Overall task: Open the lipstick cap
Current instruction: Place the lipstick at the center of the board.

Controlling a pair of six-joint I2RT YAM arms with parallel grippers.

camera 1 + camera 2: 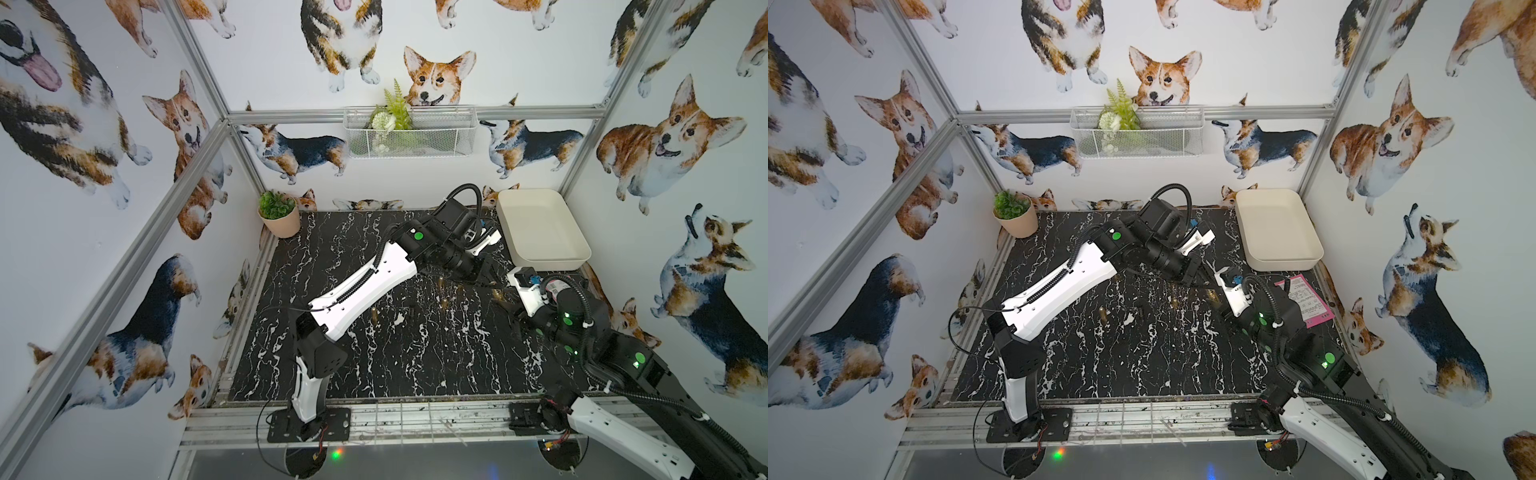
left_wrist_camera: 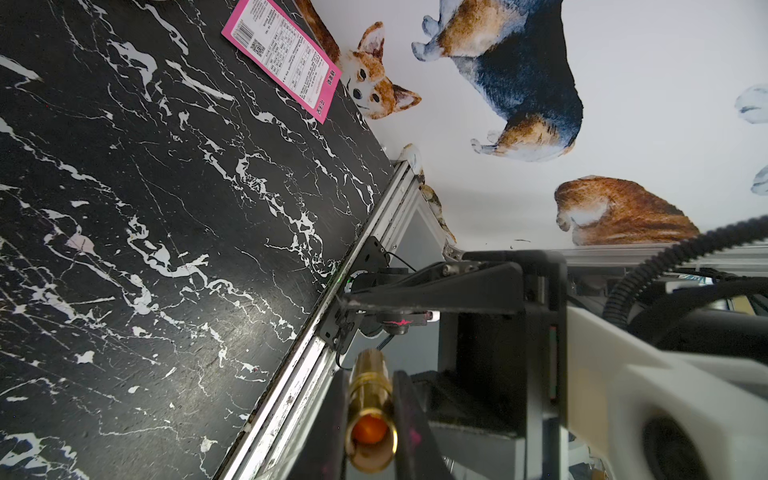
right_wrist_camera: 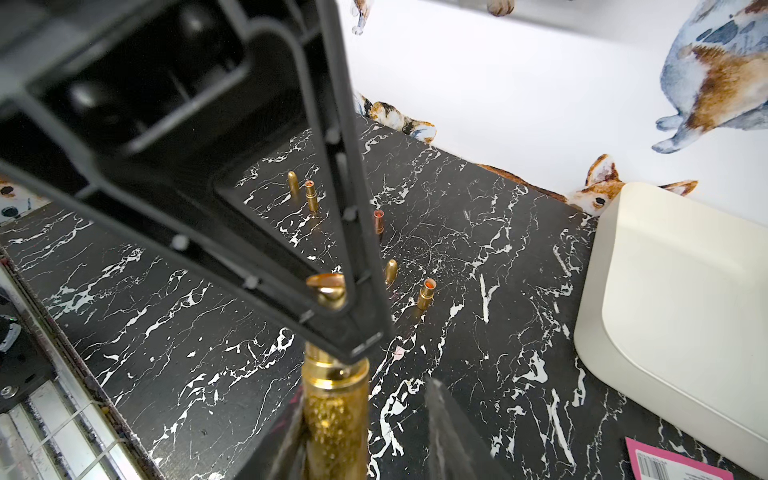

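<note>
I am watching the left pincer (image 2: 370, 374) clamping the lipstick (image 2: 370, 399) above the counter's (image 1: 395, 353) right side, just nearer than the tray (image 1: 540, 232). The right pincer (image 3: 365, 399) is standing open around its glittery end, one finger (image 3: 440, 415) apart from it.

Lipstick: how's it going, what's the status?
Left gripper shut on the gold lipstick. Right gripper open around its glittery end. Opened or not: can't tell. Other lipsticks on the table, not in the way.
</note>
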